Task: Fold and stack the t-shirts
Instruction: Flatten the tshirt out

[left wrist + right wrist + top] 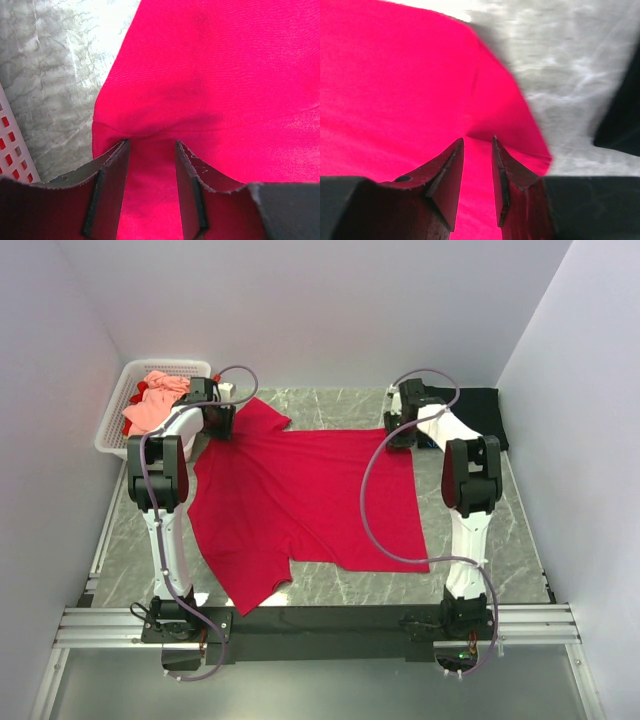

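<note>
The crimson-red t-shirt lies spread flat on the marble table. My left gripper is down on its far left corner by a sleeve. In the left wrist view the jaws stand apart with red cloth puckered between them. My right gripper is down on the shirt's far right corner. Its jaws stand narrowly apart over a raised crease of red cloth. The salmon-pink t-shirt lies crumpled in the basket. The black t-shirt lies at the far right and also shows in the right wrist view.
The white lattice basket stands at the far left corner, close to my left gripper; its wall shows in the left wrist view. Walls enclose the table on three sides. The metal rail runs along the near edge.
</note>
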